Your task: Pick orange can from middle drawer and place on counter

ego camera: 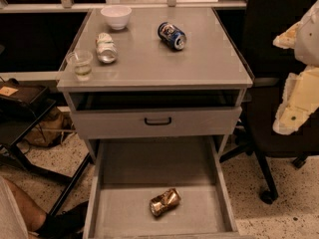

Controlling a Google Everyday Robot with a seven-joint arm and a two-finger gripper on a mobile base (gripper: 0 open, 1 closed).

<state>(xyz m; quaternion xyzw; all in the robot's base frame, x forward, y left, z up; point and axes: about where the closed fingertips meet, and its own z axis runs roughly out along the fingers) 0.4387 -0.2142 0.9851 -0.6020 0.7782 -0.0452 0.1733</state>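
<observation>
The orange can [164, 202], dented and shiny, lies on its side on the floor of the middle drawer [129, 208], near the drawer's front centre. The drawer is pulled fully out at the bottom of the view. The counter [199, 59] is the grey top of the cabinet above it. My gripper [295, 101] shows as cream and white parts at the right edge, at about the height of the cabinet's upper drawer. It is well to the right of and above the can, and holds nothing that I can see.
On the counter stand a white bowl [116, 16] and a small glass [80, 63]; a silver-white can [106, 47] and a blue can [172, 36] lie on it. The upper drawer with a black handle [158, 121] is nearly shut. A black office chair [269, 133] stands right; a person's leg [20, 208] is at lower left.
</observation>
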